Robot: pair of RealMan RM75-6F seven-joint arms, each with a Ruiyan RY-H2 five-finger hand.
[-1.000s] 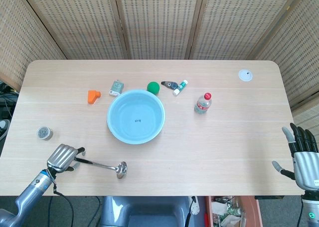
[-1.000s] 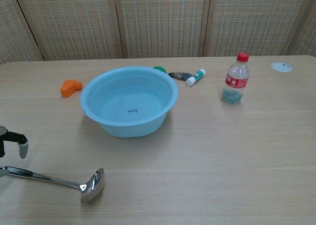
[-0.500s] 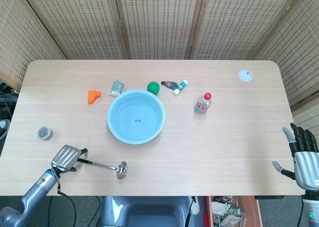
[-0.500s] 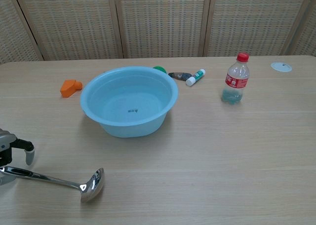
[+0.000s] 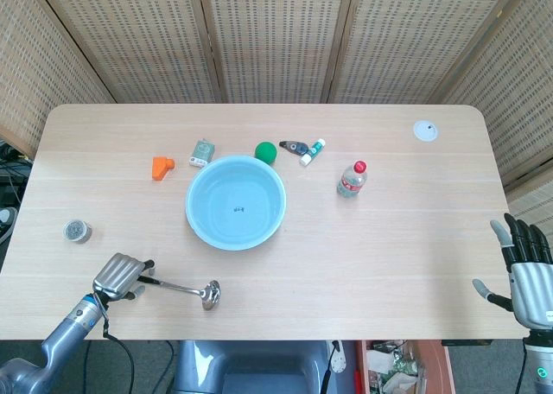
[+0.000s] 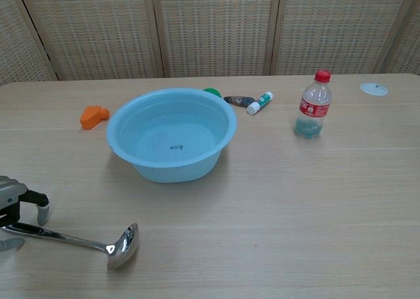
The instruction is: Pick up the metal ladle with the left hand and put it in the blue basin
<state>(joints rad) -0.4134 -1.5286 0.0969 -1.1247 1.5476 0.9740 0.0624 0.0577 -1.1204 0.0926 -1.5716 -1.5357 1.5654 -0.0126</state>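
The metal ladle (image 5: 183,286) lies flat near the table's front left edge, its bowl (image 6: 123,245) pointing right. My left hand (image 5: 119,276) hovers over the handle's left end, and its fingers (image 6: 42,211) hang on either side of the handle without closing on it. The thumb shows just below the handle in the chest view. The blue basin (image 5: 235,202) stands empty behind the ladle, toward the table's middle. My right hand (image 5: 524,270) is held with fingers spread beyond the table's right front corner, holding nothing.
Behind the basin lie an orange block (image 5: 162,166), a small grey box (image 5: 202,153), a green ball (image 5: 265,151) and a white tube (image 5: 312,151). A water bottle (image 5: 351,179) stands right of the basin. A small round tin (image 5: 77,231) sits at the left, a white disc (image 5: 424,130) far right.
My left hand has shifted slightly right and lower onto the ladle's handle end. The ladle has stayed where it was, and the right hand has not moved.
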